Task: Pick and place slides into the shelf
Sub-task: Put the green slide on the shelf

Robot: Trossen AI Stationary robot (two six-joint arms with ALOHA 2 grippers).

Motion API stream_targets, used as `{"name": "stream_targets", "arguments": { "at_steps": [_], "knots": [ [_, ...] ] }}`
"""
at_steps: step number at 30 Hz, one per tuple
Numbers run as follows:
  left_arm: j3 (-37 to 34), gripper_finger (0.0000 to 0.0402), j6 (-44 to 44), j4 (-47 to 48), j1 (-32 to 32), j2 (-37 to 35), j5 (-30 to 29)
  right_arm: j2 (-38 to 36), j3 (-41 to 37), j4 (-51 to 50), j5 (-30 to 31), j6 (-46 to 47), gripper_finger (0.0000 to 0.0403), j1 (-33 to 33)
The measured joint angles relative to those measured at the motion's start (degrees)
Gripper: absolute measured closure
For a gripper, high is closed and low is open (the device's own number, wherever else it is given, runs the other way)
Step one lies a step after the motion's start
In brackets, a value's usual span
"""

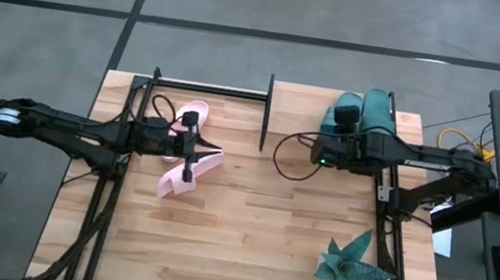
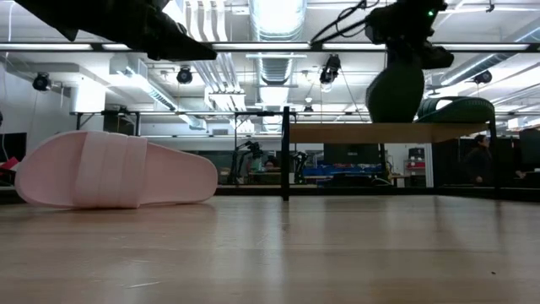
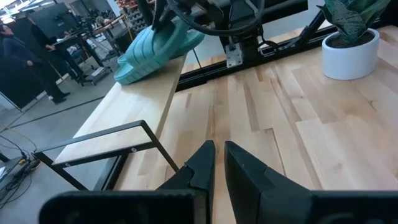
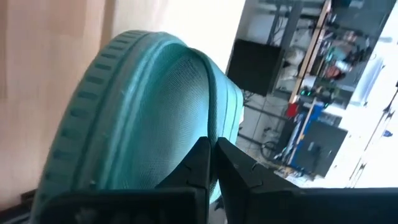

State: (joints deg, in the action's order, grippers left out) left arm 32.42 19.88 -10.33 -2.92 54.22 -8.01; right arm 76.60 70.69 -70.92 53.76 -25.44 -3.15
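**Asker:** Trouble ahead, as you judged it?

**Me:** Mostly at the shelf [image 2: 337, 133], along the bench's [image 1: 258, 221] far edge. One teal slide [image 2: 456, 108] lay flat on its board at the right end. The other teal slide [image 2: 395, 93] stood on end just beside it, right under my right gripper [image 4: 211, 146].

**Asker:** Were you pinching it?

**Me:** My right fingers were pressed together with the ribbed sole close in front of them, and the thin edge of the slide's strap was pinched between them. My worry was a tug: with the strap pinched like that, any small move could have tipped the standing slide over the board's far edge or onto its partner.

**Asker:** And the left side?

**Me:** My left gripper [image 3: 219, 148] hung over the pink slides near the bench's far left, fingers nearly touching and empty. One pink slide [image 2: 110, 169] lay flat. The second pink slide [image 1: 192, 116] was touching or overlapping it, so a grab could have caught both or dragged one.

**Asker:** Anything else?

**Me:** From above, the board seemed to cover only the right part of the frame. A slide set left of the middle post would likely have dropped through.
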Motion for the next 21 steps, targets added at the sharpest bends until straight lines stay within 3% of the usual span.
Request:
{"name": "stream_targets", "arguments": {
  "at_steps": [9,17,21],
  "knots": [
    [0.0,0.0381,0.0,0.1,0.0,0.0,0.0,-8.3,-13.6,17.7,3.3,-12.9,0.0392,-0.3],
    [0.0,0.0381,0.0,0.0,0.0,0.0,0.0,-13.9,-17.5,18.2,3.1,-13.7,0.0392,-1.1],
    [0.0,0.0381,-0.1,0.0,0.0,0.0,0.0,-14.9,-17.6,17.4,-0.7,-12.5,0.0392,-1.2]
  ]
}}
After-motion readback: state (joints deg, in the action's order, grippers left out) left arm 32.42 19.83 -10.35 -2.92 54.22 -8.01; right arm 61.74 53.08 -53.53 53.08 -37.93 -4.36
